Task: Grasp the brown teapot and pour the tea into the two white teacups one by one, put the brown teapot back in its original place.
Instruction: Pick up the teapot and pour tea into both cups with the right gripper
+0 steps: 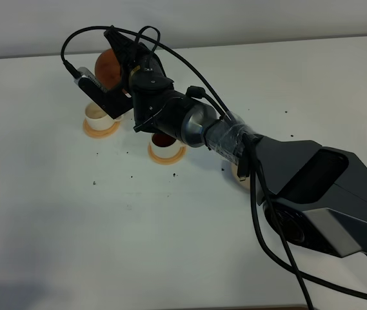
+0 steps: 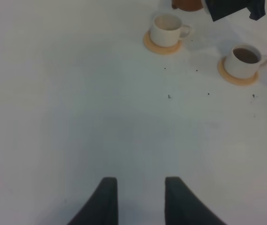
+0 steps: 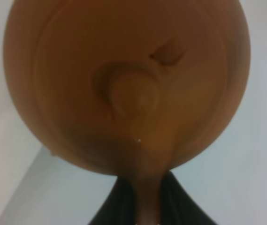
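**Right pincer (image 3: 145, 208) clamped on teapot handle; left pincer (image 2: 138, 201) open, empty**

Right pincer: the two dark fingers (image 3: 117, 206) stand nearly together, pressed from both sides on the loop handle (image 3: 145, 187) of the brown teapot (image 3: 124, 84). The pot fills the right wrist view, with the lid knob (image 3: 135, 96) facing the camera. The spout is not seen in any view.

Left pincer: fingers (image 2: 106, 204) are parted with a clear gap. Only bare bench (image 1: 73, 226) shows between them, and they touch nothing.

Teapot position: in the exterior view it is at the tip of the right arm, which reaches across the middle to the far left part of the bench. It shows just beyond the pale teacup (image 1: 98, 115). Its tilt cannot be read. It is well apart from the beige saucer (image 1: 240, 177), which is half hidden under the arm.

Cups: each stands on its own one of the orange coasters (image 1: 100, 134). The pale teacup looks light inside. The filled teacup (image 1: 164, 145) holds dark liquid. The two are near each other but not touching.

Surface: white bench with scattered dark specks (image 1: 131, 175). A shadow lies at the near left corner. A pale wall (image 1: 235, 19) stands behind the far edge
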Action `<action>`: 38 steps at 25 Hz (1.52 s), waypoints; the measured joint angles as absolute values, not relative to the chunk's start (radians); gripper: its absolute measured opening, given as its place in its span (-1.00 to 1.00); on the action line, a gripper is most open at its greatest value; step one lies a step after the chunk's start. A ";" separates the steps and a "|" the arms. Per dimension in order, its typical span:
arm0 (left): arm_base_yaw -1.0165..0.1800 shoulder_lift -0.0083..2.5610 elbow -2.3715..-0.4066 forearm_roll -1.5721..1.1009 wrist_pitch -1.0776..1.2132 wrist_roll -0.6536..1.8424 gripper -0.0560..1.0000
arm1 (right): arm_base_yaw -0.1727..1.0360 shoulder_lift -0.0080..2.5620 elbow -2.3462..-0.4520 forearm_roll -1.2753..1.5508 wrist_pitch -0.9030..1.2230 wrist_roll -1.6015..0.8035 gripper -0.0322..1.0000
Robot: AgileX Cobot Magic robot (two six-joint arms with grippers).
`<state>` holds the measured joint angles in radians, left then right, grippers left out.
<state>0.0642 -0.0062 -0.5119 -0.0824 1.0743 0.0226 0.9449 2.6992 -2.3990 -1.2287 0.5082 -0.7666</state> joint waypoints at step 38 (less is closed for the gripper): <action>0.064 -0.006 -0.512 -0.082 1.074 0.023 -0.42 | 0.961 2.699 -2.399 -1.425 0.482 -0.796 -0.77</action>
